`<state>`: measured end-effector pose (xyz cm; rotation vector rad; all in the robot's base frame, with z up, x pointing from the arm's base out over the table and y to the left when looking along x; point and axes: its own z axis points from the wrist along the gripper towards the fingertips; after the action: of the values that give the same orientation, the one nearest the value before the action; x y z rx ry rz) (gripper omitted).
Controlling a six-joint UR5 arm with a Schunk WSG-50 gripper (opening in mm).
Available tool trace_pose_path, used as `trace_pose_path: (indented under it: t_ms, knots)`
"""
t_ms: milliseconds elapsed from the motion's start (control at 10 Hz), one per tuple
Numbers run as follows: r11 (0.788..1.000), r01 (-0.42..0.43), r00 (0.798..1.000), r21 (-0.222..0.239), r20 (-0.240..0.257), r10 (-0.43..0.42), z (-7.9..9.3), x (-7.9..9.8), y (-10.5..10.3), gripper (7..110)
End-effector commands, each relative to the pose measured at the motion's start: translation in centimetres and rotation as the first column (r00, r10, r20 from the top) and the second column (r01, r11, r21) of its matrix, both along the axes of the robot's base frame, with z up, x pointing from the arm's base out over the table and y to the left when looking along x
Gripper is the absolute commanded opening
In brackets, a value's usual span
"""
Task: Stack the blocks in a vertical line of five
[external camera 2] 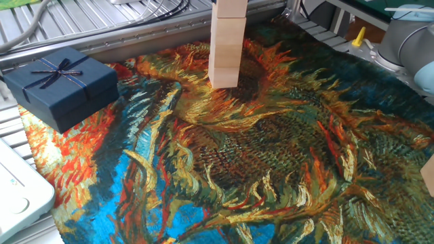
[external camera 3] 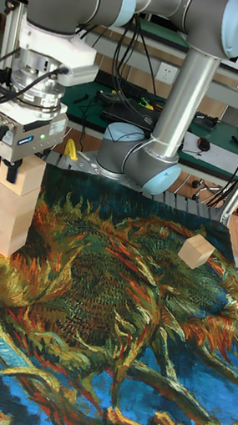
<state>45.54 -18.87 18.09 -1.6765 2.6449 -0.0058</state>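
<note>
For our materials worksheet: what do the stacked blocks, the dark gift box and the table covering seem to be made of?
Blocks: pale unpainted wood, matte, faint grain.
Gift box: probably dark blue card, textured matte faces, thin ribbon bow.
Table covering: likely printed cloth, a sunflower painting with slight ripples.

My gripper sits right on top of the stack of blocks near the left edge of the sunflower-print cloth, jaws closed around the top cube. One loose block lies tilted towards the right edge.
</note>
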Motion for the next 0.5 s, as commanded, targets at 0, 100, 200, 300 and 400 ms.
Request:
trace_pose_path:
  t_ms: [0,100,200,300,400]
  knots:
    - [1.000,-0.003,1.000,0.010,0.006,0.003,0.09,0.15,0.17,7]
    - [1.000,-0.005,1.000,0.009,0.003,0.005,0.07,0.08,0.12,22]
    - [1.000,-0.008,1.000,0.010,0.000,0.008,0.07,0.00,0.16,22]
    - [1.000,-0.008,1.000,0.013,-0.003,0.008,0.06,-0.07,0.23,22]
    - [1.000,-0.009,1.000,0.013,-0.003,0.009,0.05,-0.05,0.23,22]
